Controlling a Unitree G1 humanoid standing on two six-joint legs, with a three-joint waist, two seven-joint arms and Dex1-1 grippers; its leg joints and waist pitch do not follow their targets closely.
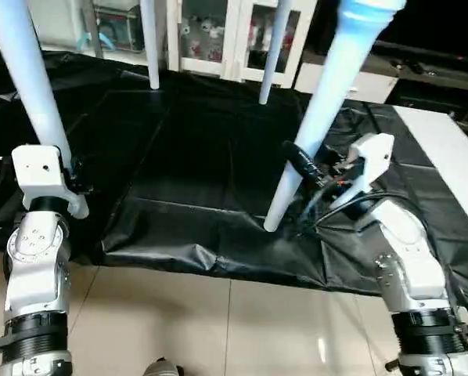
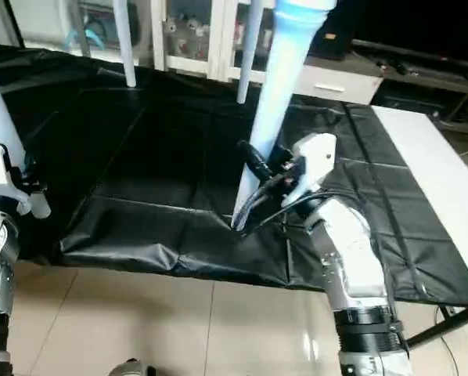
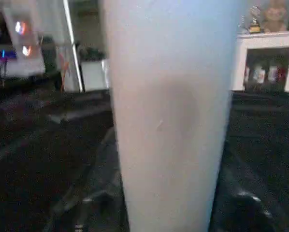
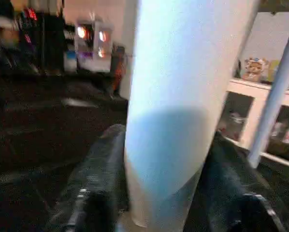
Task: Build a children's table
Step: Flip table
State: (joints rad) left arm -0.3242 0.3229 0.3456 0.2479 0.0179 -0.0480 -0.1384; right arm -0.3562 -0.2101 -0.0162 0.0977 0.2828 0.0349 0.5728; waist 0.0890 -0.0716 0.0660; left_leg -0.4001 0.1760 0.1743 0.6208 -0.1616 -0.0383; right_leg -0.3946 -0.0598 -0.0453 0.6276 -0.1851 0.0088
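Silver forearms sit closest to the head camera, hanging over pale floor tile just in front of the black-draped tabletop (image 1: 218, 157).

So the kids' table looks already assembled: all 4 white legs are standing up with their feet on the black cloth, and the top is above the frame, so I can't see it. The 2 far legs (image 1: 150, 47) are at the back, well apart from the arms. The 2 near legs are the ones being handled.

The right tool (image 1: 311, 182) is pinching the near right leg (image 1: 320, 117) low down, near its foot. The right wrist camera shows 1 black finger (image 4: 93, 183) on each side of the tube, both pressed against it. That leg's long axis tilts: foot toward the middle of the tabletop's front edge, upper end leaning off to the robot's right.

The left tool (image 1: 71, 176) is on the near left leg (image 1: 30, 78), also low down. The left wrist camera looks straight at the tube with dark fingers just peeking out either side, so I'd call that gripped too, though less clearly than the right.

My guess is the next move is lifting or shifting the whole table. What matters is that both legs run up and away from the tools, each arm on its own side.
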